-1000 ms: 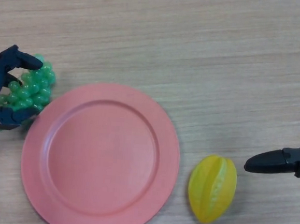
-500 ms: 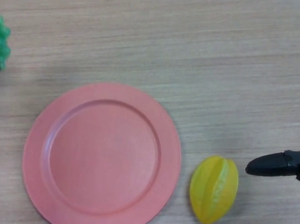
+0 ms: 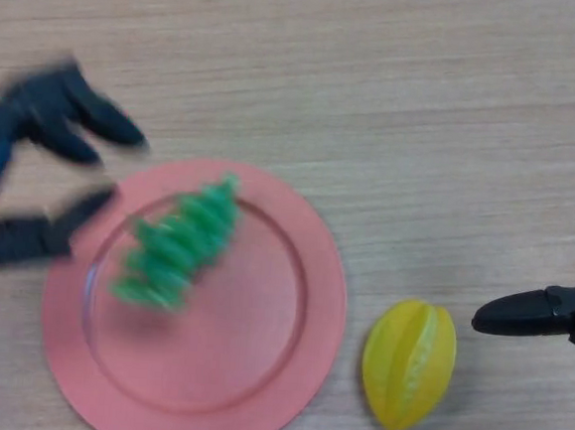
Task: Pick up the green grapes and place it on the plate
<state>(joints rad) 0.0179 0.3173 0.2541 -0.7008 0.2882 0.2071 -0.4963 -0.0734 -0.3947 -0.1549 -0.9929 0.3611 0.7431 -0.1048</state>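
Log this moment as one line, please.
left hand: closed, beside plate | green grapes: over plate | right hand: idle, right edge

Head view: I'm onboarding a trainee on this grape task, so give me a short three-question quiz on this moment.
1. True or false: the green grapes are over the pink plate.
2. Which hand is beside the plate's left edge with its fingers closed and holding nothing: A the left hand, or B the right hand?
3. Fill in: the yellow fruit to the right of the plate is a ____.

Key: 1 true; 2 A; 3 starfruit.
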